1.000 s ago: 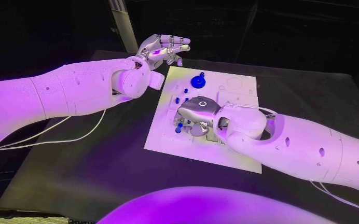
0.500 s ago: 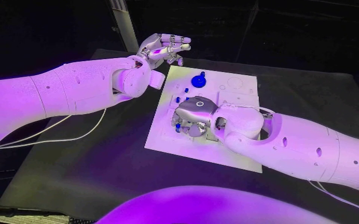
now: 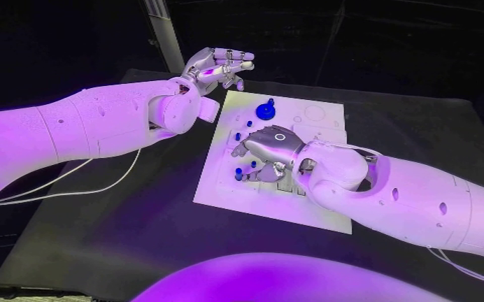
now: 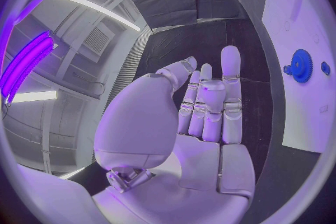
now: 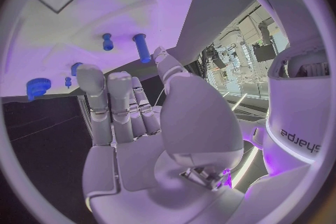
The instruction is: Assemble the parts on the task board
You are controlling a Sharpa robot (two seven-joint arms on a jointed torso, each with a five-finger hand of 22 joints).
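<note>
Over the last second the silver right hand had shifted slightly toward the upper right of the head view, above the middle of the flat white rectangular task board; in the earlier frames it sat lower and closer over the small blue peg-like parts at the board's left-centre, and now those pegs showed more plainly beside its fingertips; I judged this the hand opening and letting go of a blue peg, which now stood in the board, so the assembly looked a little advanced. The round blue toothed gear stood where it had been, in the upper part of the board, untouched.

In the right wrist view the right hand was held palm-up to the lens, fingers bent, side by side and holding nothing, with two blue pegs just beyond their tips on the white board.

The silver left hand hung at the upper left of the head view, off the board's upper left corner, apart from every part; in the left wrist view the left hand showed fingers extended and close together, empty, with the blue gear well apart at the right.
</note>
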